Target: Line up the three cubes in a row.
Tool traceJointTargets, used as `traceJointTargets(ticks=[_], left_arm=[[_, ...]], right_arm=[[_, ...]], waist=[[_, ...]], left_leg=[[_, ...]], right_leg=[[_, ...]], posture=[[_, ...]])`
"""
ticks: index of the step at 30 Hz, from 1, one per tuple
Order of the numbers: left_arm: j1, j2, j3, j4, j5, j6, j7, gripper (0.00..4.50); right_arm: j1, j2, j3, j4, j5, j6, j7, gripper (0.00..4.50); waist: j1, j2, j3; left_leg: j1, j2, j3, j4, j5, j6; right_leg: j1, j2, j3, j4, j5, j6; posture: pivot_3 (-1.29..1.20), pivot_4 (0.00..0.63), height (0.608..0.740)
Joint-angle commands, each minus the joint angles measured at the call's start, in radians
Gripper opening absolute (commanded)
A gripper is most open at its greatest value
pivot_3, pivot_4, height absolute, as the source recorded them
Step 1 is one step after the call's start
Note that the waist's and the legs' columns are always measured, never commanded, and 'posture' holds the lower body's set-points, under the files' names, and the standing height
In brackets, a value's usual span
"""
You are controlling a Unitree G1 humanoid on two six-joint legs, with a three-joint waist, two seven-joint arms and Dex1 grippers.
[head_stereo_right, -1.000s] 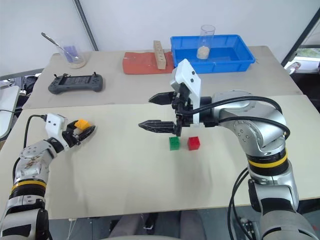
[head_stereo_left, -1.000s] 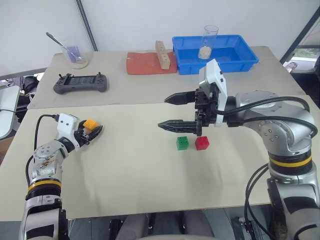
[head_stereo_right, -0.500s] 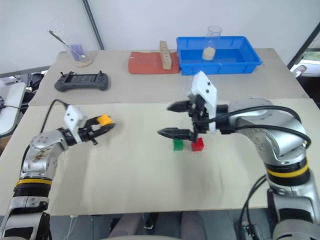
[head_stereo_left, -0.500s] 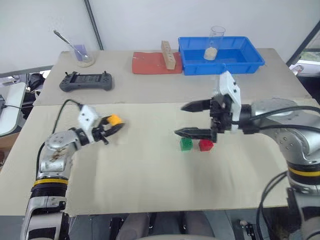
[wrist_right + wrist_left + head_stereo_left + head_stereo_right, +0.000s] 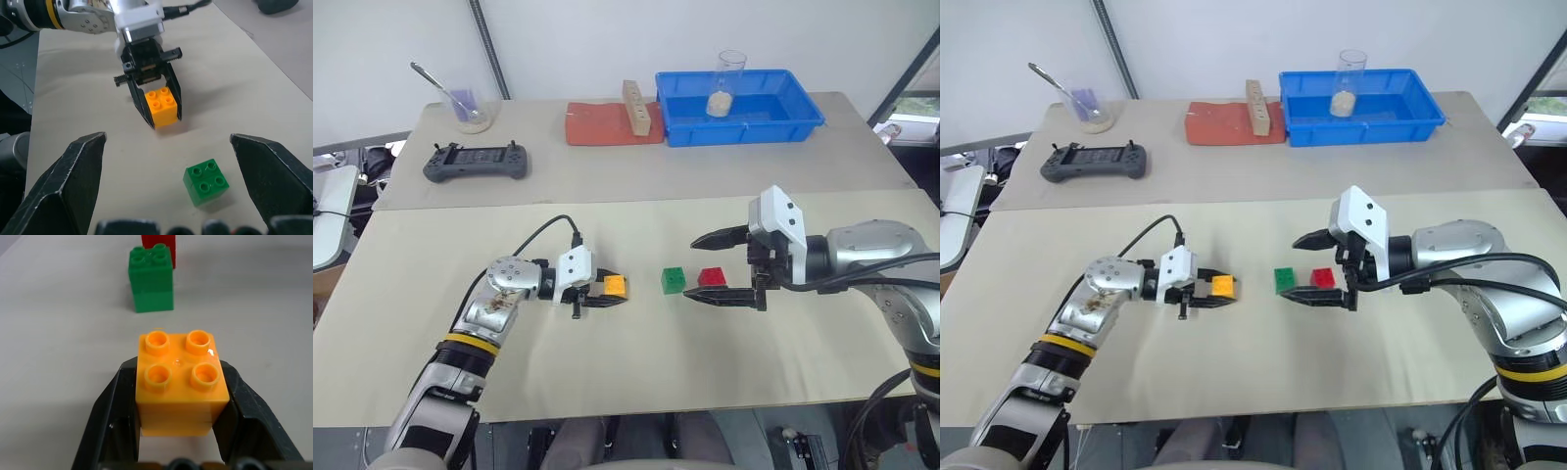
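My left gripper (image 5: 618,291) is shut on the orange-yellow cube (image 5: 615,285), studs up, low over the beige table, a short gap to the left of the green cube (image 5: 673,280). The red cube (image 5: 711,277) stands close to the right of the green one, both on the table. In the left wrist view the orange-yellow cube (image 5: 181,382) sits between the two black fingers (image 5: 115,421), with the green cube (image 5: 151,279) and red cube (image 5: 158,241) in line beyond it. My right gripper (image 5: 691,269) hangs wide open over the green and red cubes, pointing left, holding nothing.
On the far table stand a blue bin (image 5: 803,116) with a glass of grains (image 5: 729,83), a red mat (image 5: 597,127) with a tan wooden block (image 5: 634,106), a grey handheld controller (image 5: 475,162) and a glass with a spoon (image 5: 470,108).
My left gripper has carried the orange-yellow cube to the right, close to the green cube. My right gripper has drawn back to the right and sunk a little, still open.
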Motion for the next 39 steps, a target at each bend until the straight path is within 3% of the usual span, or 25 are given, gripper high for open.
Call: traceJointTargets(ticks=[1,16,22,23,25,29,34,39], left_arm=[[-0.043,-0.035,-0.005,0.062,0.023,-0.059,0.013,1.41],[-0.107,-0.140,-0.021,0.199,0.069,-0.124,0.026,1.41],[-0.106,-0.134,-0.009,0.195,0.059,-0.110,-0.001,4.17],[-0.105,-0.127,-0.005,0.189,0.057,-0.106,-0.004,4.46],[-0.099,-0.109,0.007,0.164,0.049,-0.094,-0.012,4.46],[-0.046,-0.014,0.066,-0.001,-0.006,-0.004,-0.030,4.46],[0.049,0.199,0.209,-0.286,-0.091,0.181,-0.016,4.46],[0.099,0.359,0.334,-0.411,-0.151,0.337,0.015,4.46]], right_arm=[[0.015,-0.018,-0.047,-0.029,0.002,-0.015,-0.007,4.50],[0.065,-0.034,-0.067,-0.018,-0.014,-0.042,-0.006,4.50],[0.062,-0.024,-0.064,-0.012,-0.018,-0.041,-0.014,4.50],[0.062,-0.024,-0.063,-0.008,-0.020,-0.043,-0.013,4.50],[0.067,-0.024,-0.065,-0.003,-0.024,-0.049,-0.014,4.50],[0.103,-0.033,-0.103,0.021,-0.034,-0.073,-0.015,4.50],[0.214,-0.066,-0.250,0.071,-0.016,-0.137,0.043,4.50],[0.355,-0.100,-0.351,0.124,-0.056,-0.245,0.116,4.50]], waist=[[0.003,0.000,0.000],[-0.001,0.000,0.000],[-0.003,0.000,0.000],[-0.004,0.000,0.000],[-0.005,0.000,0.000],[-0.008,0.000,0.000],[-0.009,0.000,0.000],[0.000,0.000,0.000]], left_leg=[[0.000,0.000,0.000,0.000,0.000,0.000],[0.000,0.000,0.000,0.001,0.000,0.000],[0.000,0.000,0.000,0.001,0.000,0.000],[0.000,0.000,0.000,0.001,0.000,0.000],[0.000,0.000,0.000,0.001,0.000,0.000],[0.000,0.001,0.000,0.000,0.000,0.000],[0.000,0.001,0.000,0.000,0.000,0.000],[0.001,0.001,0.000,0.000,0.000,0.000]], right_leg=[[0.000,0.000,0.000,0.000,0.000,0.000],[0.001,0.000,0.000,0.000,0.000,0.000],[0.000,0.001,0.000,0.000,0.000,0.000],[0.000,0.001,0.000,0.000,0.000,0.000],[0.000,0.001,0.000,0.000,0.000,0.000],[-0.001,0.001,0.000,0.001,0.000,0.000],[-0.001,0.002,0.001,0.002,0.000,0.000],[0.001,0.004,0.000,0.000,0.000,0.000]], posture=[[0.00,0.150,0.740],[0.00,0.150,0.740],[0.00,0.150,0.740],[0.00,0.150,0.740],[0.00,0.150,0.740],[0.00,0.150,0.740],[0.00,0.150,0.740],[0.00,0.150,0.740]])
